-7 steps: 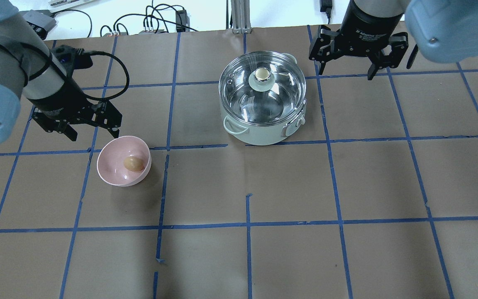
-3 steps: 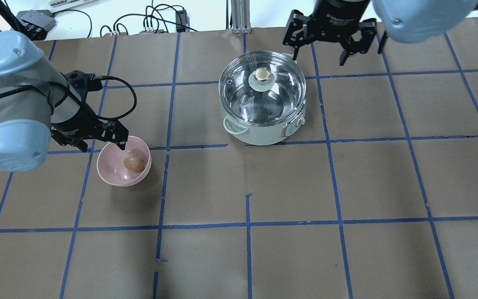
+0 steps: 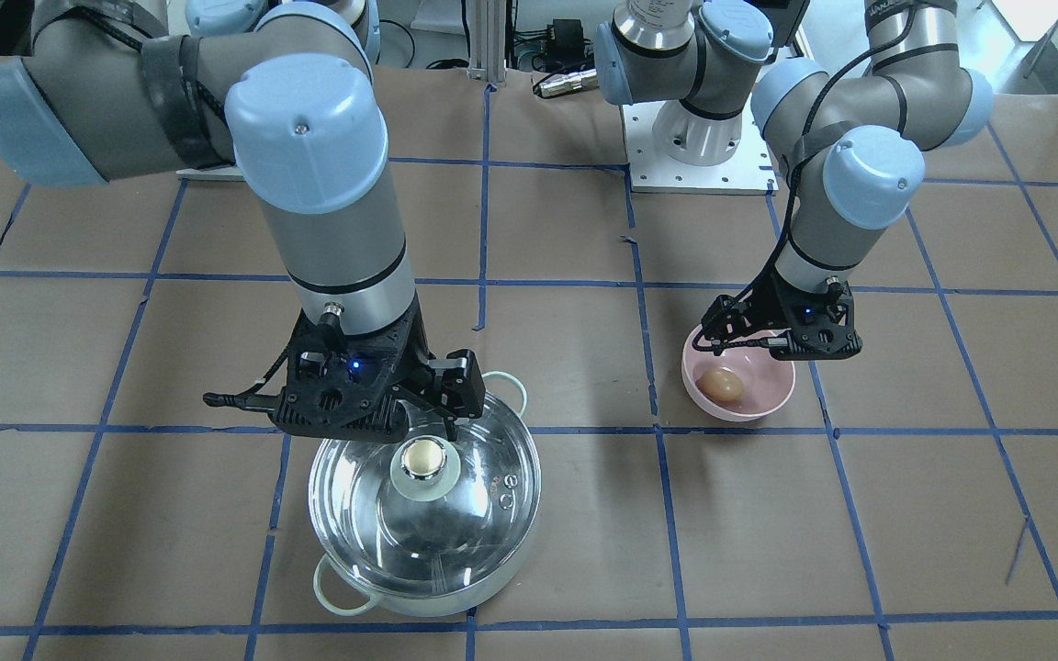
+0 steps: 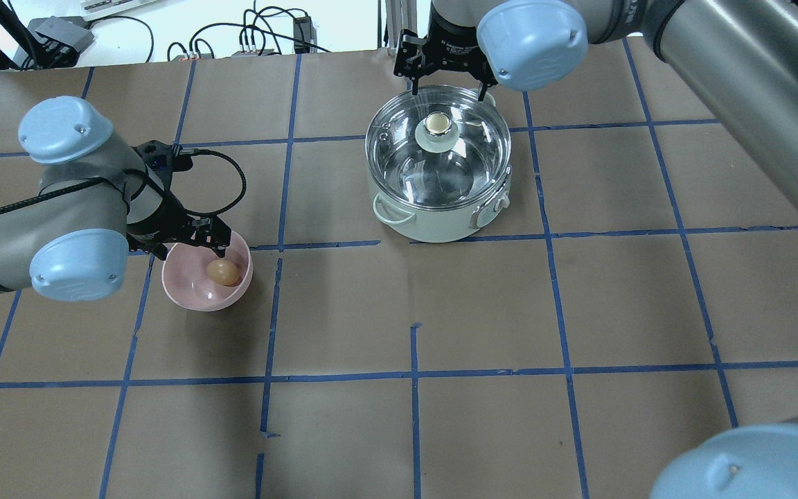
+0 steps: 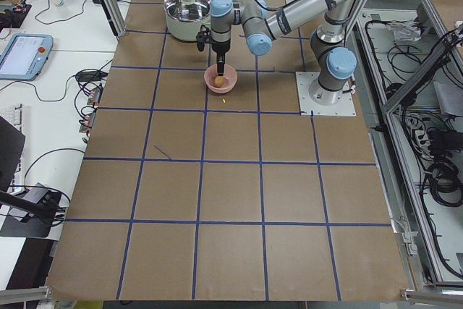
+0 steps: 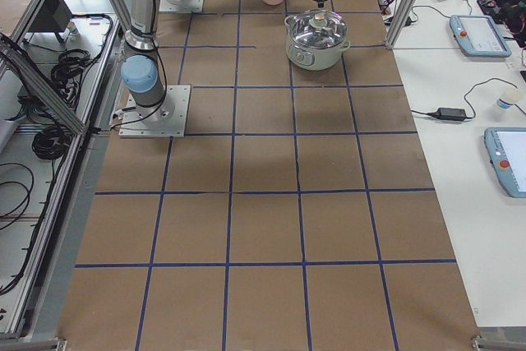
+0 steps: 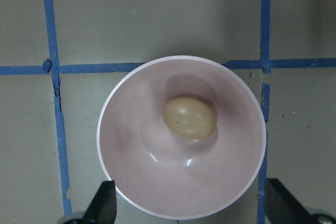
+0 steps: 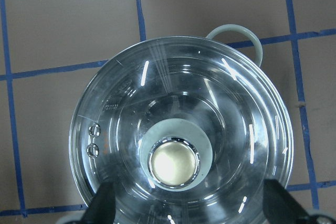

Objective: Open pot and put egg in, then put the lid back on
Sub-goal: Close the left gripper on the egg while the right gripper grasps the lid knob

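The steel pot (image 4: 433,223) with pale green handles stands at the table's far middle. The glass lid (image 4: 465,149) is on it, with its shiny knob (image 4: 436,124). My right gripper (image 4: 445,84) is open above the pot's lid. In the right wrist view the knob (image 8: 174,164) lies between its open fingers (image 8: 102,205). The light-brown egg (image 4: 223,272) lies in a small pink bowl (image 4: 194,294) at the left. My left gripper (image 4: 190,240) is open just above the bowl. In the left wrist view the egg (image 7: 189,117) sits ahead of the gripper (image 7: 191,209).
Blue tape lines grid the brown table. Cables and power boxes (image 4: 253,34) lie past the far edge, with an aluminium post (image 4: 395,28) behind the pot. The robot's base plate (image 3: 694,161) sits between the arms.
My left gripper has moved right and down from beside the bowl to over it. My right gripper has swung left from right of the pot to above the lid. Pot, lid and egg have not moved.
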`<state>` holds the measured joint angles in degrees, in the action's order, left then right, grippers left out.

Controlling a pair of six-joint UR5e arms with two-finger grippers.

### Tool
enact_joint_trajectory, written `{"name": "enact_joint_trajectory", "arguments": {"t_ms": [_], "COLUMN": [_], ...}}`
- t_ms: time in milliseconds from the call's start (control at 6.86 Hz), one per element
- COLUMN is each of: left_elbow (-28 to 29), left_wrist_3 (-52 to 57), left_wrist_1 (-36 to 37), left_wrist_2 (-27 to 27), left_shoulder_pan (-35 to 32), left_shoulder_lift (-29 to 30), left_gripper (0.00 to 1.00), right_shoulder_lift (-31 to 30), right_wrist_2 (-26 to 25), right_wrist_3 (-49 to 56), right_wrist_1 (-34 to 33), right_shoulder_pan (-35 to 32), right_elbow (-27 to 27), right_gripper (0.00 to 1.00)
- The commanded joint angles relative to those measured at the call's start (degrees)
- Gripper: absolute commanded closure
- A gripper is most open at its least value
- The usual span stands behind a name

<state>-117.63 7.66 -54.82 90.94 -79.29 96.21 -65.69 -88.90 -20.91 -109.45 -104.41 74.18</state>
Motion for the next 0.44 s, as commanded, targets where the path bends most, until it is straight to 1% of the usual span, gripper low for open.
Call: {"name": "enact_joint_trajectory", "arguments": {"t_ms": [0, 146, 292], "left_elbow": [-2.24, -3.21, -3.31], "left_wrist_3": [-7.53, -10.53, -11.43], "left_wrist_1": [3.4, 4.1, 4.37], "left_wrist_2": [-0.32, -0.32, -0.24], "left_shoulder_pan": [-0.16, -0.16, -0.16], "left_shoulder_lift": [1.52, 1.61, 1.61], "left_gripper": [0.02, 0.02, 0.02], "right_shoulder_lift": [1.79, 2.23, 3.19], "right_wrist_2": [-0.22, -0.57, -0.66], "right_wrist_3": [0.43, 0.34, 0.34], "right_wrist_1": [-4.88, -5.76, -6.81], "right_shoulder_pan": [-0.01, -0.09, -0.09], "right_elbow": [2.8, 2.73, 2.64], "right_gripper": [0.02, 0.06, 0.07]}}
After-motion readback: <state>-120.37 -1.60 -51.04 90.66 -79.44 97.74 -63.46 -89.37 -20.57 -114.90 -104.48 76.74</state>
